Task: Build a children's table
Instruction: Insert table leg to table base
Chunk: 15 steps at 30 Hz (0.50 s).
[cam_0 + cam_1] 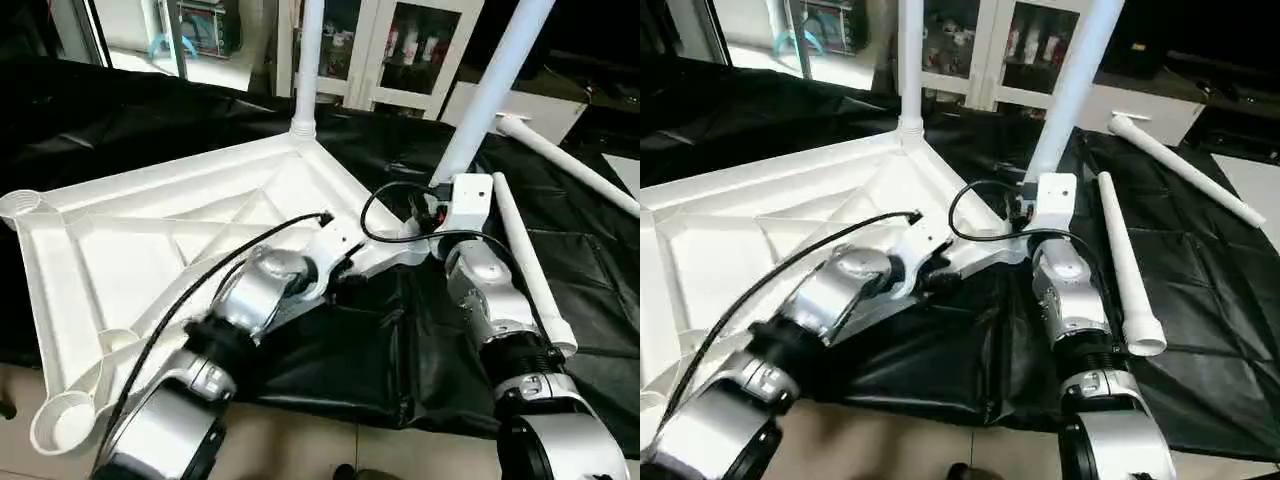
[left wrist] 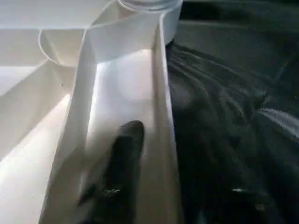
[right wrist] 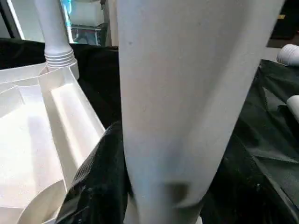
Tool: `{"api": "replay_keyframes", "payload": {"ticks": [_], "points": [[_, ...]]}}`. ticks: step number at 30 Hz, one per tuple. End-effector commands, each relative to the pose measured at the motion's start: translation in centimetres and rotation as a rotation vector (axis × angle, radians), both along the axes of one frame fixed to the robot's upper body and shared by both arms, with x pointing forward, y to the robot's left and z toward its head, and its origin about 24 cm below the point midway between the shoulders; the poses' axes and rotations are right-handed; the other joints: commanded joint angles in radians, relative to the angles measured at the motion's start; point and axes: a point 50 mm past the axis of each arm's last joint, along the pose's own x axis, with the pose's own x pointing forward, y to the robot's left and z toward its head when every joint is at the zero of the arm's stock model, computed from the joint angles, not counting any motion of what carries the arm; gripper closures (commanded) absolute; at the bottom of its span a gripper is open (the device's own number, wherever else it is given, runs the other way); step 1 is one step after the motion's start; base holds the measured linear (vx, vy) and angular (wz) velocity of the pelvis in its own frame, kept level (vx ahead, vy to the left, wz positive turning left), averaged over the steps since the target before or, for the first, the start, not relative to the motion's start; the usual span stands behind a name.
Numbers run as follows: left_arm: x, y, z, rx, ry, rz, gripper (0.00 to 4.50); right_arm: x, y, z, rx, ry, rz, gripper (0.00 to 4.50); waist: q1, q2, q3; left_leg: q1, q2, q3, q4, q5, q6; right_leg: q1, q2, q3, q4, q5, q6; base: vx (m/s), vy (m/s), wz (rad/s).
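Silver forearms fill the foreground; beyond them the tabletop point(image 1: 180, 240) lies upside down on a black sheet point(image 1: 350, 360), ribbed underside up. One leg point(image 1: 309, 60) stands seated in the far corner socket. A second leg point(image 1: 490, 90) rises at a slant from the corner on the robot's right. The right tool point(image 3: 173, 186) is closed around this leg near its base, black fingers on either side of the tube. The left tool point(image 2: 182, 186) straddles the tabletop's rim wall near that corner: one finger point(image 2: 124, 158) sits inside the edge channel, the other outside over the sheet. It is still closing and does not yet clamp the wall. Two more legs, a near leg point(image 1: 530, 270) and a far leg point(image 1: 570, 165), lie loose on the sheet beside the right arm.

Hazards, as judged:
- The slanted leg may bind or skip the socket if pressed off-axis.
- The tabletop may slide on the slick sheet if the left tool is not holding it.
- The right forearm may knock the near leg and roll it away.
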Motion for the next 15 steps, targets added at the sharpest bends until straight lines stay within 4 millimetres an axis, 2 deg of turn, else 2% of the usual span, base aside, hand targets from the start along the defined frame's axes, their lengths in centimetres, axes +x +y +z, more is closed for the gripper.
{"api": "replay_keyframes", "payload": {"ticks": [1,3,5,7,10,12,15], "points": [[-0.7,0.3,-1.7,0.060,0.063,-0.005,3.05,-1.5,-0.6,-4.2,-0.033,0.205,-0.012,2.67,-0.002,0.015,-0.046,-0.003,0.046,-0.018,-0.079,-0.415,0.029,0.023,-0.052,0.037,-0.072,-0.433,-0.090,0.000,0.000,0.00],[-0.9,0.3,-2.0,0.077,0.082,-0.010,3.33,-1.5,-0.6,-4.2,-0.034,0.206,-0.011,2.67,-0.001,0.016,-0.048,-0.004,0.045,-0.020,-0.079,-0.412,0.029,0.024,-0.054,0.037,-0.075,-0.453,-0.076,0.000,0.000,0.00],[-1.2,0.2,-2.2,0.085,0.097,-0.022,3.40,-1.5,-0.6,-4.2,-0.034,0.206,-0.012,2.67,-0.001,0.016,-0.050,-0.005,0.046,-0.020,-0.079,-0.405,0.028,0.025,-0.055,0.037,-0.074,-0.446,-0.076,0.000,0.000,0.00],[-1.3,0.2,-2.2,0.100,0.092,-0.026,3.69,-1.5,-0.6,-4.2,-0.034,0.206,-0.012,2.67,-0.001,0.016,-0.050,-0.005,0.047,-0.020,-0.079,-0.400,0.027,0.025,-0.055,0.038,-0.073,-0.435,-0.080,0.000,0.000,0.00],[-1.3,0.1,-2.6,0.140,0.081,-0.023,3.80,-1.5,-0.5,-4.2,-0.032,0.206,-0.012,2.67,-0.003,0.018,-0.051,-0.007,0.047,-0.019,-0.080,-0.401,0.026,0.026,-0.053,0.038,-0.071,-0.416,-0.085,0.000,0.000,0.00],[-1.3,0.0,-2.8,0.157,0.079,-0.025,4.12,-1.5,-0.5,-4.2,-0.032,0.205,-0.012,2.67,-0.002,0.017,-0.051,-0.005,0.045,-0.018,-0.078,-0.407,0.028,0.025,-0.052,0.037,-0.073,-0.425,-0.084,0.000,0.000,0.00],[-1.3,-0.2,-3.0,0.166,0.078,-0.026,4.30,-1.5,-0.4,-4.2,-0.031,0.204,-0.011,2.67,-0.002,0.016,-0.052,-0.005,0.042,-0.018,-0.077,-0.406,0.034,0.025,-0.052,0.036,-0.077,-0.456,-0.070,0.000,0.000,0.00]]}}
